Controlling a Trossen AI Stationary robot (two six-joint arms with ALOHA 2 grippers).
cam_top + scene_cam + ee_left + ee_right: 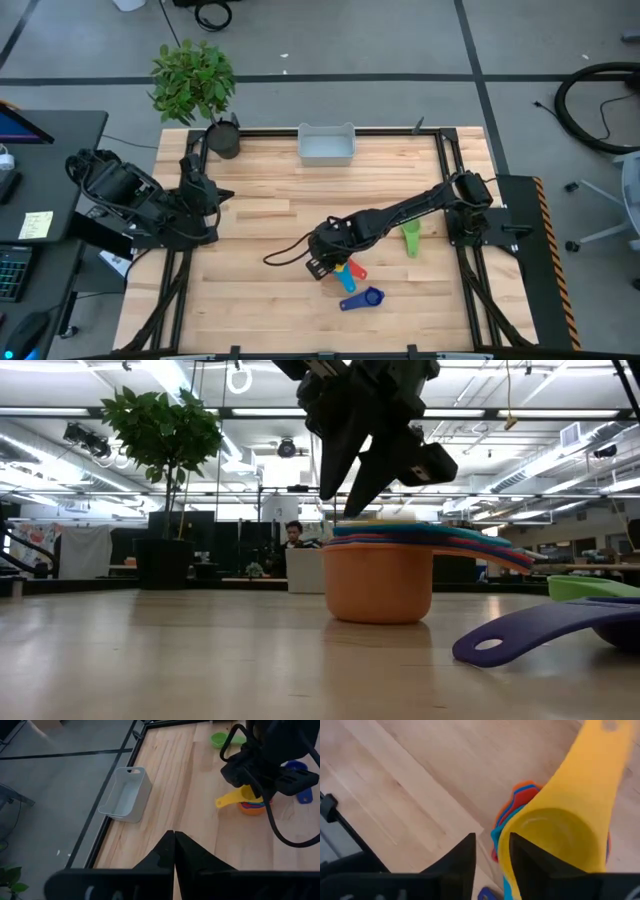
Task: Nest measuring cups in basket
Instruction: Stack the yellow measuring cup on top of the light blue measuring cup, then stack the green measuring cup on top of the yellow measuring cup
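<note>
Purple cup lies loose up front, your right tool is open just above the yellow cup on the nested stack mid-bench, basket at far edge, left tool parked closed.

Your tabletop is pale wood in jointed planks, smooth with a soft satin sheen. The basket at its far edge looks like matt grey-white plastic, thin-walled. The stacked measuring cups are smooth plastic; the orange outer one shows a dull, faintly glossy skin. The yellow cup looks smooth and slightly waxy. The right end effector has matt black fingers.
</note>
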